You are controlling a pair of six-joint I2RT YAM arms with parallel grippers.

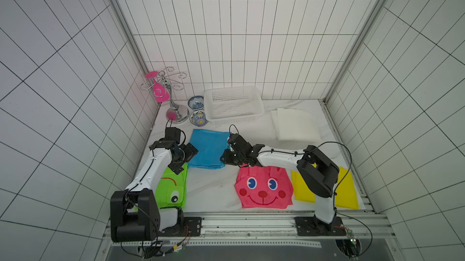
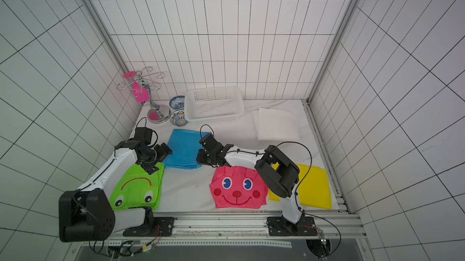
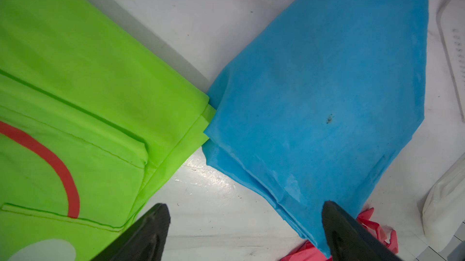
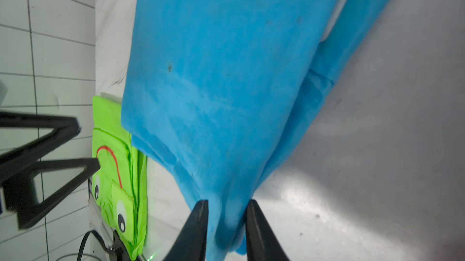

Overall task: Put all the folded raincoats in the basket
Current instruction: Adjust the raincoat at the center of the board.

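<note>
Black fingers (image 4: 197, 227) of the right gripper (image 4: 227, 229) pinch a bunched edge of the blue raincoat (image 1: 207, 150). It lies mostly flat on the table (image 1: 214, 189) in front of the basket (image 1: 231, 96), with a bare strip between them. From above, the right wrist covers the pinch. The left gripper (image 3: 249, 232) hovers spread wide at the coat's other side, beside the green raincoat (image 3: 75, 71), which is partly hidden under the left arm.
</note>
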